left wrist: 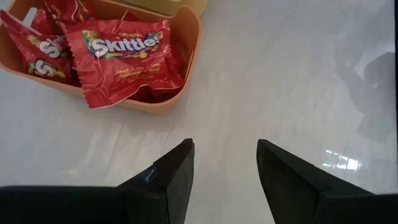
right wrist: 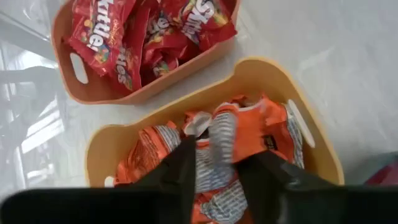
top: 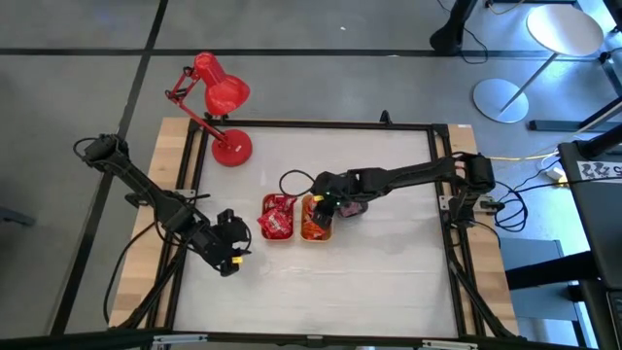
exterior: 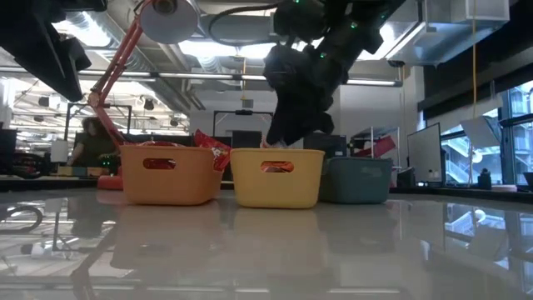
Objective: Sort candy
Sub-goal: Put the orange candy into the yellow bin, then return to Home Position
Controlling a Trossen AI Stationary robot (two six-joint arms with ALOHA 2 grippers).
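Partly hidden: candy behind right claw.

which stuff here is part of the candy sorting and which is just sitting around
Part of the job:
red Skittles packs in the orange tray
orange packs in the yellow tray
grey tray
right gripper, just above the yellow tray, on an orange pack
left gripper, open over bare table

Just there:
red desk lamp
cables and stands beyond the table
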